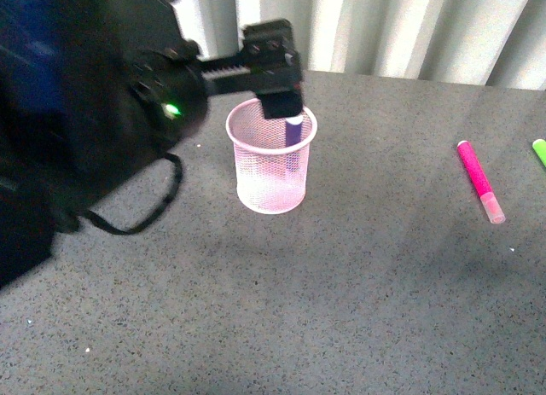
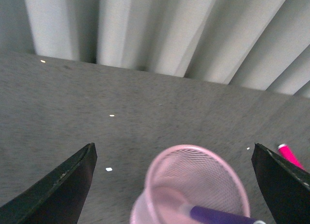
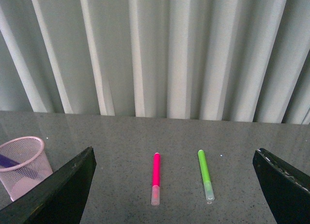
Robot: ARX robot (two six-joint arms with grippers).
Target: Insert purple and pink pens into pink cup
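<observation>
Grey speckled table [image 1: 341,310] before a pale pleated curtain [image 3: 155,50]. Pink cup [image 1: 271,156] stands upright near the centre in the front view. The purple pen [image 1: 293,130] is inside it, leaning against the rim on the robot's right. Left claw [image 2: 174,145] hovers just above the cup's mouth, its fingers [image 2: 63,190] spread wide to either side of the cup and gripping nothing. Pink pen [image 1: 480,182] lies flat on the table well to the right of the cup, clear cap toward the robot, near a green pen [image 1: 539,150]. Right claw [image 3: 174,150] faces these two pens, likewise wide open and empty.
</observation>
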